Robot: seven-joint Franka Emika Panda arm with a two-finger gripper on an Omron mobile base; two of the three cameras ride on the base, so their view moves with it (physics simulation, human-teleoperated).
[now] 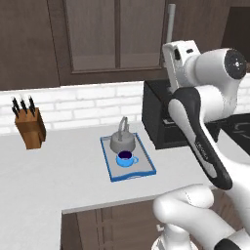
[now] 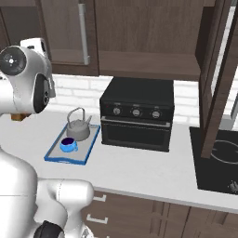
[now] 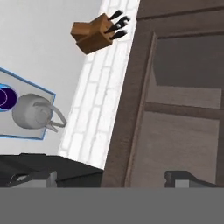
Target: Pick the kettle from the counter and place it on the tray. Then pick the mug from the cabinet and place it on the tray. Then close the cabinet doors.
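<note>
Kettle (image 1: 121,140) and mug (image 1: 125,158) are both seen on the tray (image 1: 144,172), one of each counted, with the kettle at the tray's 12 o'clock end and the mug just beside it at the 6 o'clock end in the left base view. One tray is counted, laid flat on the counter (image 1: 58,171), with the black oven box (image 2: 136,114) seen at its 3 o'clock in the right base view. One knife block (image 1: 30,128) is spotted well apart from the tray, at its 9 o'clock against the white brick wall (image 1: 83,105), and several dark knife handles are counted in it. Up above, two recessed panels are counted on the cabinet doors (image 1: 117,34), and one long grey bar handle (image 2: 84,32) is made out in the right base view. In the hand view the gripper (image 3: 113,177) is seen spread wide, its dark fingertips (image 3: 186,178) well apart at the bottom edge, and nothing is held between them; a brown door panel (image 3: 183,109) is faced close up.
</note>
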